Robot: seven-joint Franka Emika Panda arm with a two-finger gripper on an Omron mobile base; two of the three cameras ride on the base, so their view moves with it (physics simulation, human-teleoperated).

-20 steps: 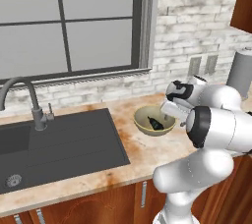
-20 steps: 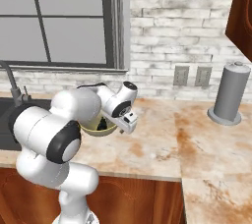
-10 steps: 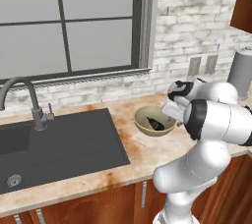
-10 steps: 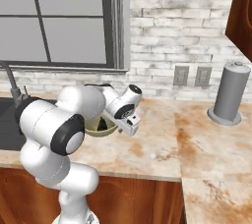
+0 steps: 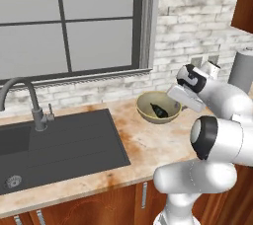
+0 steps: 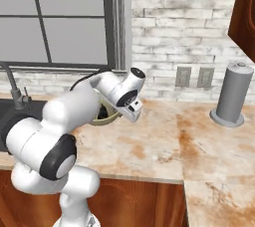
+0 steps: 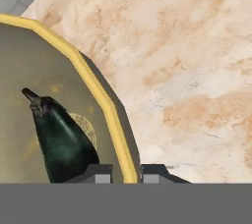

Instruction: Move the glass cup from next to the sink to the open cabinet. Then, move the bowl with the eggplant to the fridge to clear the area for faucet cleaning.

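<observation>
The olive-tan bowl [image 5: 148, 104] hangs a little above the counter, right of the black sink [image 5: 59, 142]. The dark eggplant [image 5: 159, 110] lies inside it, large in the hand view [image 7: 64, 142]. My gripper [image 7: 126, 173] is shut on the bowl's right rim [image 7: 106, 102], one fingertip [image 7: 98, 173] inside and the other outside. From the left base view the gripper [image 5: 174, 104] comes in from the right; from the right base view the arm covers most of the bowl [image 6: 105, 116]. The grey faucet [image 5: 22, 95] stands behind the sink. The glass cup is out of view.
A tall grey cylinder [image 6: 231, 94] stands on the counter at the far right, near two wall outlets [image 6: 191, 76]. A reddish-brown cabinet edge [image 6: 244, 12] hangs above it. The brick wall and window run along the back. Marbled counter [image 6: 164, 141] stretches right of the bowl.
The bowl with the eggplant has risen off the counter, held by my gripper at its rim. My arm's wrist has lifted and turned with it.
</observation>
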